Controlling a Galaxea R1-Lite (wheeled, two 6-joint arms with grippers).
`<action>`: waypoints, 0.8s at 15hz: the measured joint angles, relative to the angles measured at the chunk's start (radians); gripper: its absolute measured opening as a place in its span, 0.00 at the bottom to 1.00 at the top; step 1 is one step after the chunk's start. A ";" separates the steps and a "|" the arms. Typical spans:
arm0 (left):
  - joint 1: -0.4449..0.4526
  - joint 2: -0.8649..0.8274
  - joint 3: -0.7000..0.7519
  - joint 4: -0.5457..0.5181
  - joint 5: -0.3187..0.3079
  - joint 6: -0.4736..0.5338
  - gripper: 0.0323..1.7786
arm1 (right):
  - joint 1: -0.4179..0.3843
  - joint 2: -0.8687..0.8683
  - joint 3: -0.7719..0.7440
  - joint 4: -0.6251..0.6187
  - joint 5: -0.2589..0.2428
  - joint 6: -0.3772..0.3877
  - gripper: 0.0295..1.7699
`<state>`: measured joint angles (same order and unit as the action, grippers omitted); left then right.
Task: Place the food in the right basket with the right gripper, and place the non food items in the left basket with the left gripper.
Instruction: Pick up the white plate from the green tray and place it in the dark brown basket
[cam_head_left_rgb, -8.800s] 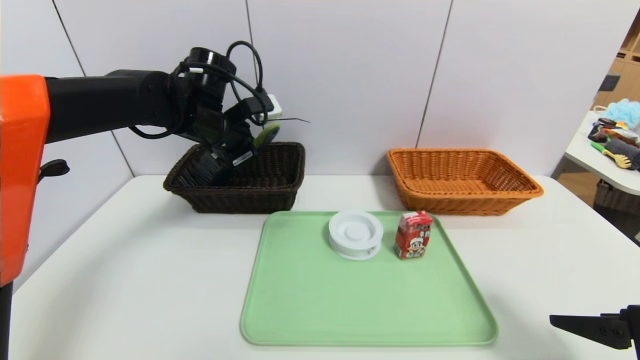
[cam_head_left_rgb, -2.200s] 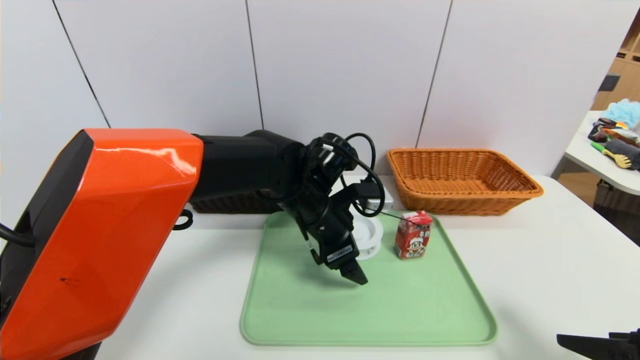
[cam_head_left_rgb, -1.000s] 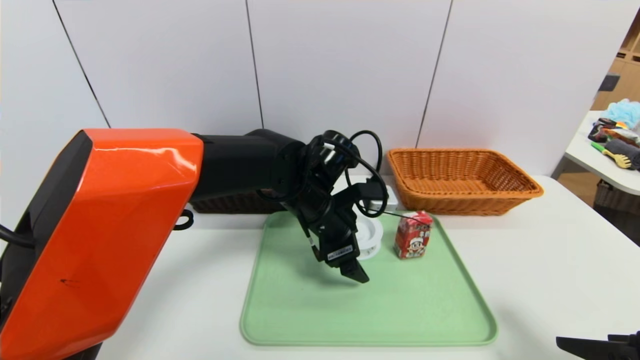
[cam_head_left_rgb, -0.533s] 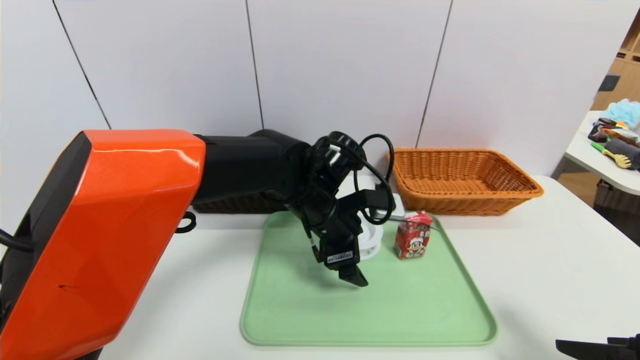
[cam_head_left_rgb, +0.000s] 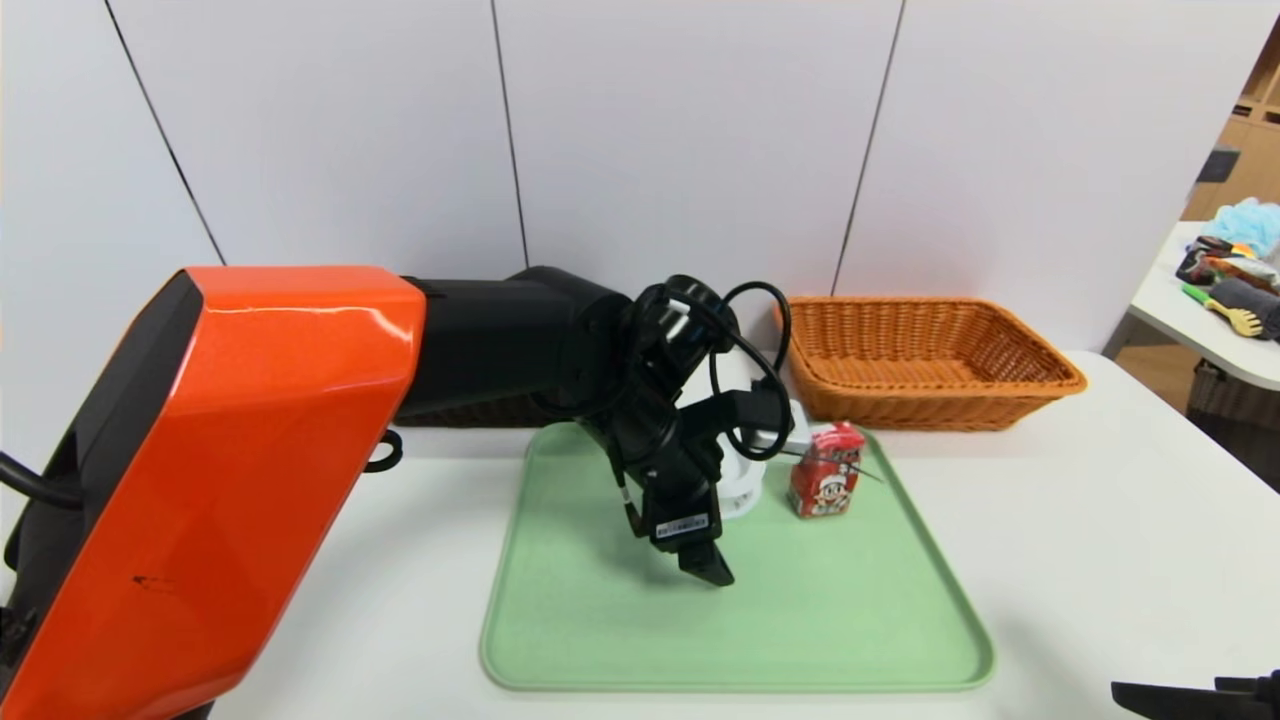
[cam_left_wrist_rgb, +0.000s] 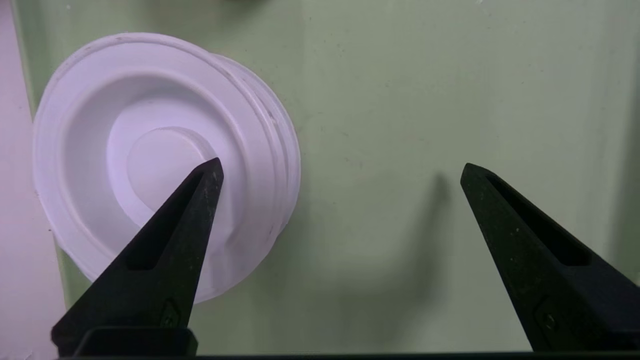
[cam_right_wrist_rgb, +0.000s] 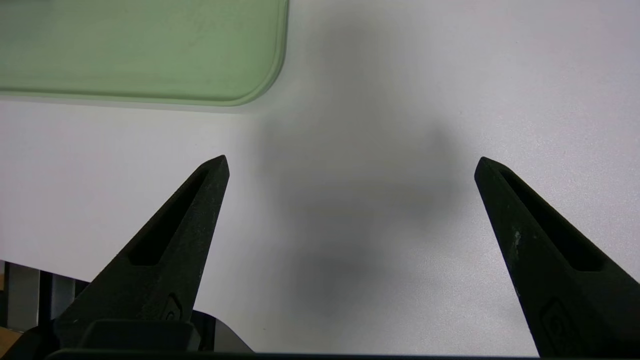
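The white spool-like disc (cam_left_wrist_rgb: 150, 140) lies flat on the green tray (cam_left_wrist_rgb: 400, 100); in the head view the disc (cam_head_left_rgb: 745, 492) is mostly hidden behind my left gripper (cam_head_left_rgb: 712, 560). My left gripper (cam_left_wrist_rgb: 340, 167) hangs open just above the tray, one fingertip over the disc's hub, the other over bare tray. The red drink carton (cam_head_left_rgb: 825, 482) stands upright just right of the disc. The orange-tan right basket (cam_head_left_rgb: 900, 405) sits behind it. My left arm hides most of the dark left basket (cam_head_left_rgb: 480, 410). My right gripper (cam_right_wrist_rgb: 351, 160) hovers open over the table, empty.
The tray (cam_head_left_rgb: 600, 640) fills the middle of the white table, its near half bare. My right gripper (cam_head_left_rgb: 1190, 695) stays at the table's front right corner, beside the tray's corner (cam_right_wrist_rgb: 150, 50). A side table with clutter (cam_head_left_rgb: 1230, 270) stands far right.
My left gripper has shifted a little to the right and lower over the tray, closer to the disc. The right arm, carton and baskets have not moved.
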<state>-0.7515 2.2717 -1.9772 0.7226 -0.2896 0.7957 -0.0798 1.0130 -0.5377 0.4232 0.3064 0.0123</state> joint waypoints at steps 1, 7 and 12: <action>0.000 0.000 0.000 0.001 -0.001 -0.013 0.95 | 0.000 0.000 0.003 0.000 0.000 0.000 0.96; -0.001 0.002 0.000 0.009 -0.005 -0.020 0.95 | 0.000 -0.002 0.009 0.000 0.000 0.000 0.96; 0.000 0.010 0.000 0.009 -0.006 -0.021 0.95 | 0.000 -0.002 0.010 0.000 0.000 0.000 0.96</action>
<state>-0.7519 2.2813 -1.9772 0.7311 -0.2953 0.7749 -0.0798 1.0111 -0.5277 0.4228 0.3064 0.0123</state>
